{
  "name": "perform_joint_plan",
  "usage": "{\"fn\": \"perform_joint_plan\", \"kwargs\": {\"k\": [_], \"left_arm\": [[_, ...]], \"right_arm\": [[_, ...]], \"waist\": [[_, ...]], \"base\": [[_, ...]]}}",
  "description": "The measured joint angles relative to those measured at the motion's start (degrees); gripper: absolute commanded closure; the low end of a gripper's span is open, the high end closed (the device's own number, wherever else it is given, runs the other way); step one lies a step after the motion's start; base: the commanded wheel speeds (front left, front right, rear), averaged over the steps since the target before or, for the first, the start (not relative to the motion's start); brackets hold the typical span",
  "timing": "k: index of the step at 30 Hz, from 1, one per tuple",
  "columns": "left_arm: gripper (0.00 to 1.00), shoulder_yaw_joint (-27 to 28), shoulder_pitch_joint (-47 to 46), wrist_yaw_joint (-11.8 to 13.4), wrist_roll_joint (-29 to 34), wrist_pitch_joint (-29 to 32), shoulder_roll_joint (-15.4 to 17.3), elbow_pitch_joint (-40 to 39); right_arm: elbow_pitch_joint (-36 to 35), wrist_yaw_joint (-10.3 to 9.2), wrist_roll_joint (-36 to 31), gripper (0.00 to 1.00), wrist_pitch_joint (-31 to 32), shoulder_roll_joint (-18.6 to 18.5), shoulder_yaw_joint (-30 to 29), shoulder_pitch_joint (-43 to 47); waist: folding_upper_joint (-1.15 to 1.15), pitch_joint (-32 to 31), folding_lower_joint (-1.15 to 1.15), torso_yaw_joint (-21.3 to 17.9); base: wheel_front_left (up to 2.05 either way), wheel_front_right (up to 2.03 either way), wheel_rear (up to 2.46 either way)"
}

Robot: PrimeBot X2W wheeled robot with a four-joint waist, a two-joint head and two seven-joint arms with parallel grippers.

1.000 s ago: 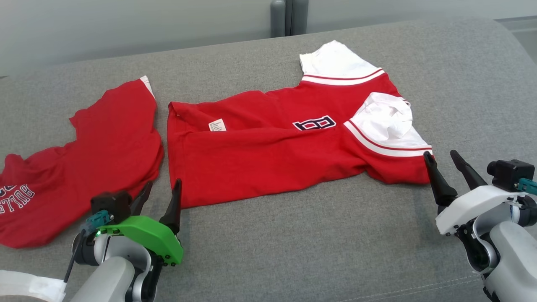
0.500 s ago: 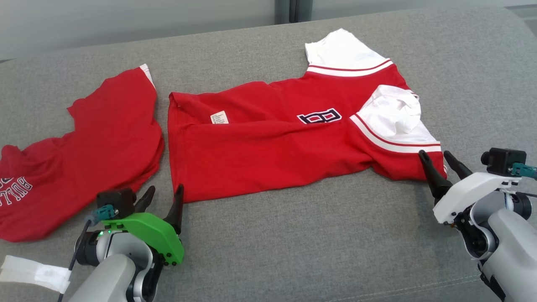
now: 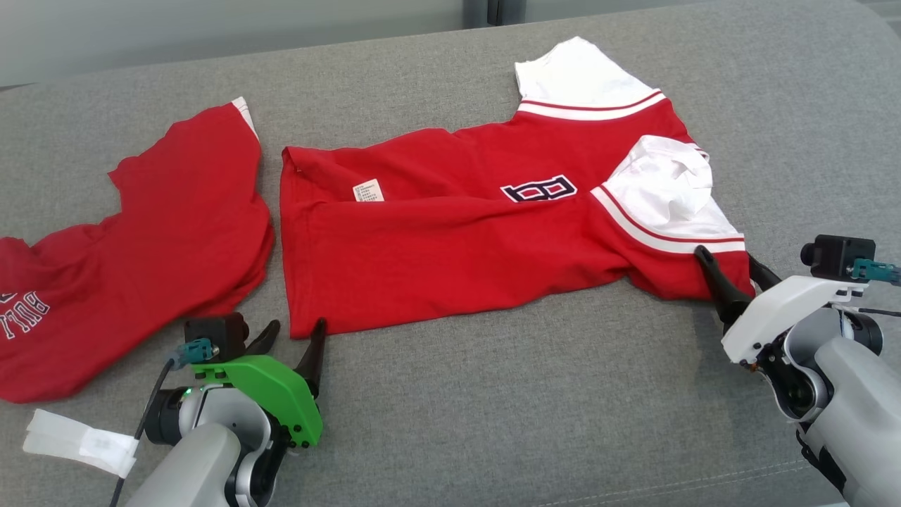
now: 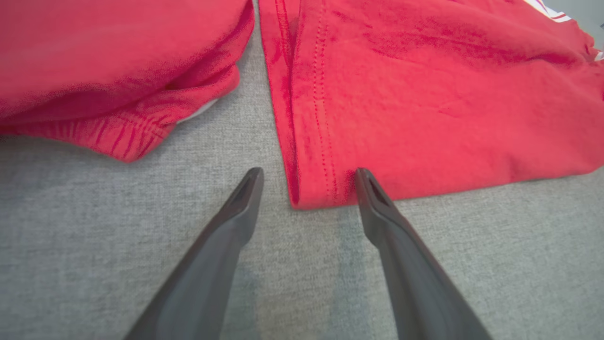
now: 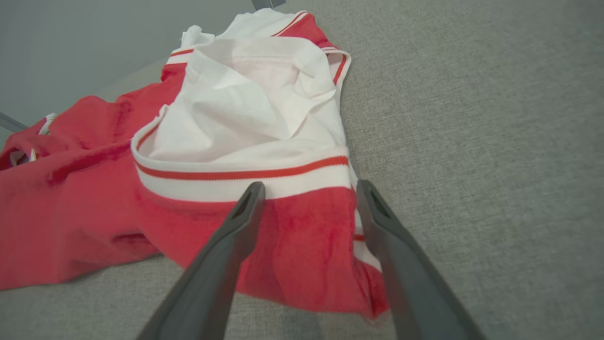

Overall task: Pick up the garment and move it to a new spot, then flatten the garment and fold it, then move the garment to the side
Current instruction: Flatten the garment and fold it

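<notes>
The left end effector (image 3: 295, 331) stood with its two dark fingers apart, low over the grey upholstered surface (image 3: 493, 422). In the left wrist view they bracketed the hem corner (image 4: 314, 189) of the garment (image 3: 450, 239), one finger on bare fabric, the other touching or just over the red edge. The right end effector (image 3: 726, 257) was likewise spread, straddling the red corner just below the white sleeve (image 3: 669, 197); nothing was held by either.

The garment lay across the middle of the surface, a red jersey apparently doubled along its length, hem toward the robot's left and white sleeves toward its right. A second red shirt (image 3: 162, 232) lay just beside the hem, with only a narrow strip of grey between.

Several things could go wrong from here. If the left fingers closed shallow, they could take only the top layer, and the doubled cloth would peel open when lifted. A drift to the left could snag the neighbouring shirt. On the right, the crumpled sleeve could bunch into the grip and skew the fold. Pressing too low could pinch the upholstery itself.
</notes>
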Motion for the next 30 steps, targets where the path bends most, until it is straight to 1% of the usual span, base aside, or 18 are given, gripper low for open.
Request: {"fn": "perform_joint_plan", "kwargs": {"k": [4,5,6,7,8,9,10,11,21,30], "left_arm": [[0.0,-0.3,-0.1,-0.4,0.0,0.0,-0.1,0.5],[0.05,-0.3,-0.2,-0.4,0.0,0.0,-0.1,0.6],[0.16,-0.3,-0.2,-0.4,0.0,0.0,-0.1,0.6],[0.29,-0.4,-0.2,-0.5,-0.1,0.0,-0.1,0.7],[0.48,-0.5,-0.2,-0.5,-0.1,0.0,-0.1,0.8],[0.6,-0.6,-0.3,-0.6,-0.1,0.0,-0.1,0.9],[0.74,-0.7,-0.3,-0.7,-0.1,0.0,-0.2,0.9],[1.0,-0.8,-0.5,-0.8,-0.1,0.0,-0.2,0.9],[1.0,-1.1,-0.8,-1.2,0.0,-0.8,-0.2,0.7],[1.0,-1.4,2.0,-0.3,0.0,-0.7,1.5,-2.9]], "right_arm": [[0.4,0.0,1.3,0.0,-0.5,-0.1,1.4,-0.2],[0.6,0.0,1.5,0.0,-0.6,-0.2,1.7,-0.3],[0.6,0.0,1.5,0.0,-0.6,-0.2,1.7,-0.3],[0.6,0.0,1.8,0.2,-0.8,-0.2,2.0,-0.5],[0.7,0.0,2.0,0.47,-1.0,-0.2,2.4,-0.6],[0.8,0.0,2.3,0.61,-1.1,-0.2,2.7,-0.8],[0.9,0.0,2.5,0.76,-1.2,-0.2,3.0,-1.0],[0.9,0.0,2.8,1.0,-1.3,-0.3,3.3,-1.1],[1.9,0.0,4.9,1.0,-3.8,-1.1,6.0,-1.7],[0.9,0.0,7.0,1.0,-4.7,-3.5,8.2,-0.3]], "waist": [[0.0,0.1,0.0,0.0],[0.0,0.1,0.0,0.0],[0.0,0.1,0.0,0.0],[0.0,0.1,0.0,-0.1],[0.0,0.1,0.0,-0.1],[0.0,0.1,0.0,-0.1],[0.0,0.2,0.0,-0.1],[0.0,0.2,0.0,-0.1],[0.0,-0.8,0.0,0.0],[0.0,-3.5,0.0,0.1]], "base": [[0.0,0.0,0.0],[0.0,0.0,0.0],[0.0,0.0,0.0],[0.0,0.0,0.0],[0.0,0.0,0.0],[0.0,0.0,0.0],[0.0,0.0,0.0],[0.0,0.0,0.0],[0.0,0.0,0.0],[0.0,0.0,0.0]]}}
